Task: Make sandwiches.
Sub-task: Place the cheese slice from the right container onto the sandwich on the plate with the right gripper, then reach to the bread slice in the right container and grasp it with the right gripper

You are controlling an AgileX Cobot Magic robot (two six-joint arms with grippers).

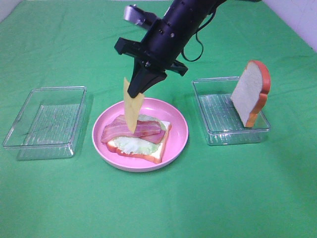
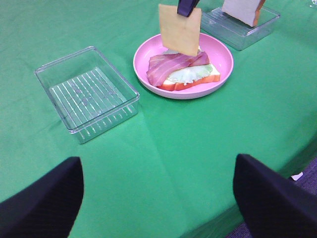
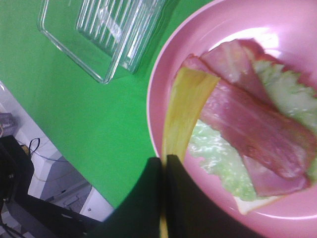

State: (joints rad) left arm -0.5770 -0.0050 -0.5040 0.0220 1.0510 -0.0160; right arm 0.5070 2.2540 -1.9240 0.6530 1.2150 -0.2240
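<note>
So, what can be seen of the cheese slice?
The cheese is a thin, flat, yellow-orange square slice, plastic-looking. It hangs nearly upright, pinched at its top edge by the shut right gripper, over the plate. Its lower end is down by the bacon; whether they touch is unclear.

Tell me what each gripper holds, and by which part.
Right gripper pinches the cheese slice by its upper edge; left gripper is open and holds nothing.

Round pink plate (image 1: 179,131) sitting mid-way on the green-clothed table (image 1: 158,208), left clear tray (image 1: 47,124) and right clear tray (image 1: 213,111) flanking it, both standing apart.
</note>
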